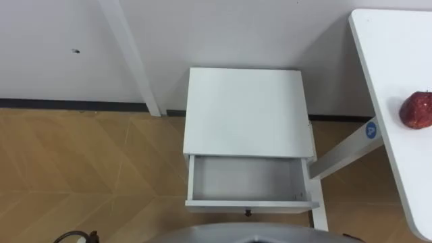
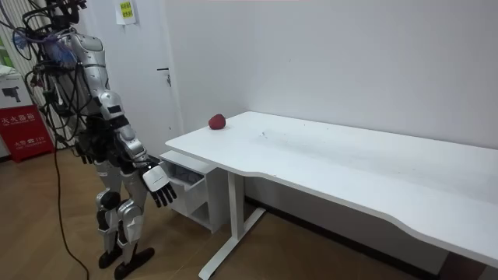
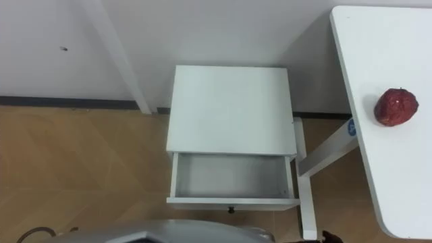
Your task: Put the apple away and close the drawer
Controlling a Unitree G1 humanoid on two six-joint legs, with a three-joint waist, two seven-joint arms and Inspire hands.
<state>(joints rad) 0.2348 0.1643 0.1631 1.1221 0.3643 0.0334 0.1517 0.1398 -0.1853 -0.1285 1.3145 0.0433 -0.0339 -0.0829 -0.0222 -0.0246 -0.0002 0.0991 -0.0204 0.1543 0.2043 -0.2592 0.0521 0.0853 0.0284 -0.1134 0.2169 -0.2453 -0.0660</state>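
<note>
Straight ahead and below, against the wall: small white cabinet [image 1: 244, 111], its drawer [image 1: 246, 179] pulled out toward the robot and bare inside. Dark knob [image 1: 248, 212] at the middle of the drawer front. Off to the right, on the white counter [image 1: 391, 61]: red apple [image 1: 417, 109], near the counter's left edge, well apart from the drawer and higher than it. Untouched, by the look of it.

Right hand [image 2: 159, 187]: low in front of the body in the room view, near the cabinet, fingers straight and spread, clamped on nothing. Stands on the wooden floor [image 1: 81, 169] just before the open drawer, with the counter's end to the right.

Progress, as a judgement: early. Drawer open and ready, so no work needed there first. Left to do: reach right for the apple, lift it off the counter, set it down in the drawer, then push the front shut. None of that begun.

Writing: round blue sticker [image 1: 370, 129] with a white mark on the counter's slanted leg, too small to make out. In the room view, yellow notice [image 2: 124, 12] high on the door [image 2: 148, 47], and a red sign [image 2: 19, 124] with pale characters at the far left. Neither clear enough to read.
</note>
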